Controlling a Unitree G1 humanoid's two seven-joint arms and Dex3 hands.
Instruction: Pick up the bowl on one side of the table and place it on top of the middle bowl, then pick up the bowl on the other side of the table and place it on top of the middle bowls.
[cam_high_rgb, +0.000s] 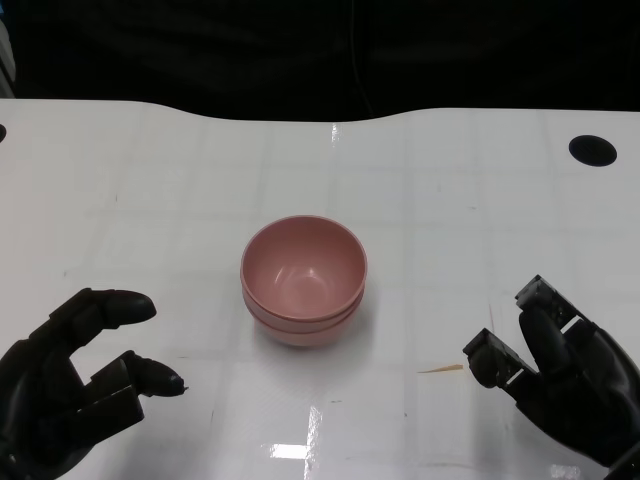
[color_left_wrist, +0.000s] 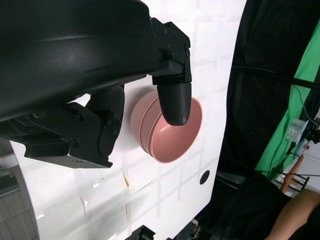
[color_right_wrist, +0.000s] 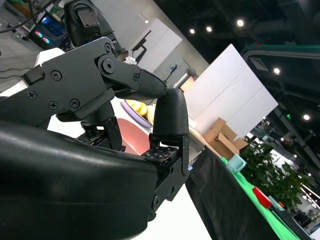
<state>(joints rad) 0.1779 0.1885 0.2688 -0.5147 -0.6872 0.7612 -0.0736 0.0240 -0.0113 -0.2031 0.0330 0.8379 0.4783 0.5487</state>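
Observation:
A stack of pink bowls (cam_high_rgb: 303, 280) stands in the middle of the white table (cam_high_rgb: 450, 230), one nested inside another. The left wrist view shows the same bowls (color_left_wrist: 175, 142) on their side, with layered rims. My left hand (cam_high_rgb: 75, 385) hovers at the near left, fingers spread and empty, well apart from the stack. At the near right my right hand (cam_high_rgb: 565, 370) is also empty, with its fingers apart. In the right wrist view a patch of pink bowl (color_right_wrist: 131, 137) shows behind my right hand's fingers (color_right_wrist: 167, 115).
A round black hole (cam_high_rgb: 592, 150) sits in the table at the far right. A small orange mark (cam_high_rgb: 440, 369) lies near my right hand. The table's far edge curves against a dark backdrop. A person's arm (color_left_wrist: 295, 215) shows beyond the table.

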